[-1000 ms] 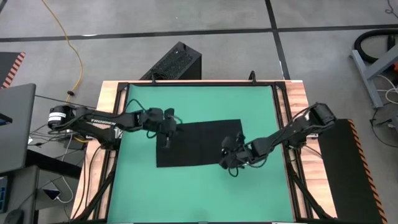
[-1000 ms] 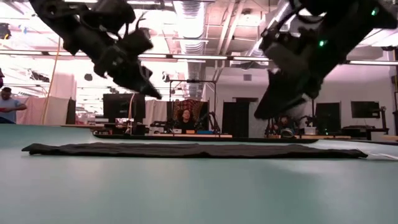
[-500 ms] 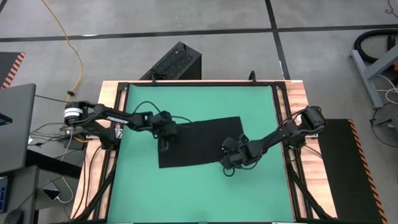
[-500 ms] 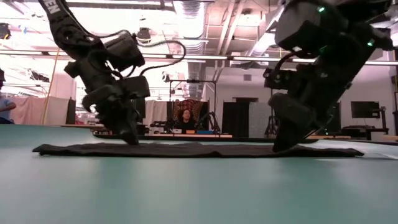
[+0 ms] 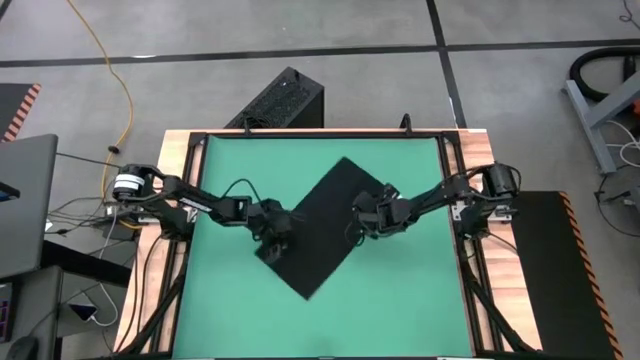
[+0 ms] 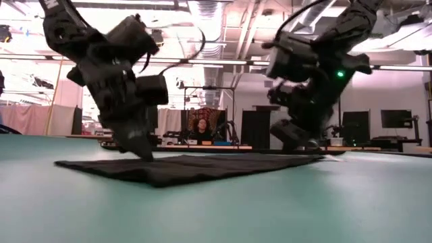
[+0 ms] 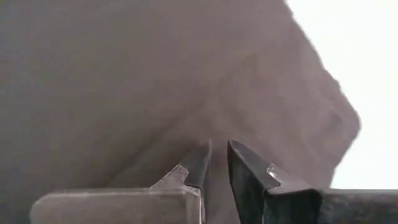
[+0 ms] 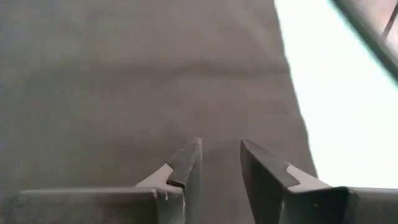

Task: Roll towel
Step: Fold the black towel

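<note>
The black towel [image 5: 320,225] lies flat on the green mat [image 5: 225,310], turned so that its corners point toward the mat's edges. My left gripper [image 5: 275,240] is down on the towel's left part, its fingers almost together. My right gripper [image 5: 366,222] is down on the towel's right part, with a gap between its fingers. In the low view both grippers reach the cloth: the left [image 6: 144,155] and the right [image 6: 295,148]. My left gripper presses its shut fingertips [image 7: 200,163] down on the towel's top near its left corner [image 7: 214,127], slanting down from the table's left. The cloth lies flat under them. My right gripper sets both fingertips [image 8: 189,155] on the towel's top beside its right edge [image 8: 221,127], slanting down from the table's right. Nothing shows between the fingers, and the cloth stays flat on the mat.
The mat fills the table inside a black frame with wooden borders [image 5: 480,150]. Bare mat [image 5: 400,300] lies toward the near edge. A laptop [image 5: 25,200] sits off the table's left. In the low view, people and desks show in the room beyond.
Both grippers have come down onto the towel. The left has gone toward the near edge and rolled; the right has swung toward the far edge. The towel has turned counterclockwise on the mat, from square with the edges to corner-on, staying flat.
</note>
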You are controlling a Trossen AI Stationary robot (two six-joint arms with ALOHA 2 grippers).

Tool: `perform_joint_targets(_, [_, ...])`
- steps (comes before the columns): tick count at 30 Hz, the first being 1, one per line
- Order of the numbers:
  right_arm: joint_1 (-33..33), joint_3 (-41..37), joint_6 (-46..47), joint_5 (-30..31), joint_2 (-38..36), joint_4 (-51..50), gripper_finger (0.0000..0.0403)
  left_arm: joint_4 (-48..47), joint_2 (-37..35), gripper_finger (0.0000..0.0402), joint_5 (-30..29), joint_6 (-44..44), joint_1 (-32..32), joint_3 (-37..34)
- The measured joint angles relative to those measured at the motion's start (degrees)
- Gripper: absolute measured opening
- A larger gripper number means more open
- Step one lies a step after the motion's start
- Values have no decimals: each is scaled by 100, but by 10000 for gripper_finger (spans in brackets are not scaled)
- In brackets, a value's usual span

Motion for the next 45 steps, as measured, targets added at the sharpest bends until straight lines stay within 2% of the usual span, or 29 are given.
perform_joint_targets(5, [-59, 6, -372, 94, -569, 116, 132, 200, -114, 29, 35, 43, -523, 416])
perform_joint_targets(9, [318, 10, -347, -76, -1202, 82, 132, 159, -303, 14, -9, 902, -615, 765])
perform_joint_targets(13, [782, 17, 136, -887, -1413, 194, 132, -152, -545, 11, -450, 2195, -225, 916])
perform_joint_targets(15, [1055, 15, 311, -979, -1248, 315, 133, -187, -598, 17, -491, 2750, 136, 949])
perform_joint_targets(18, [1371, 13, 620, -930, -898, 476, 138, -223, -627, 35, -197, 3226, 676, 929])
perform_joint_targets(24, [1564, 11, 1037, -754, -305, 671, 140, -678, -621, 52, -25, 3553, 1313, 927])
perform_joint_targets(30, [1410, 13, 1137, -697, -91, 580, 140, -668, -289, 44, 155, 3723, 1449, 796])
perform_joint_targets(35, [1320, 14, 1122, -703, -92, 434, 136, -590, 312, 35, -195, 4037, 1512, 766])
perform_joint_targets(41, [1319, 13, 1082, -723, -117, 27, 134, -336, 893, 26, -304, 3706, 1588, 787])
perform_joint_targets(45, [1179, 13, 1069, -713, -117, -222, 134, -365, 1150, 21, -7, 3340, 1548, 796])
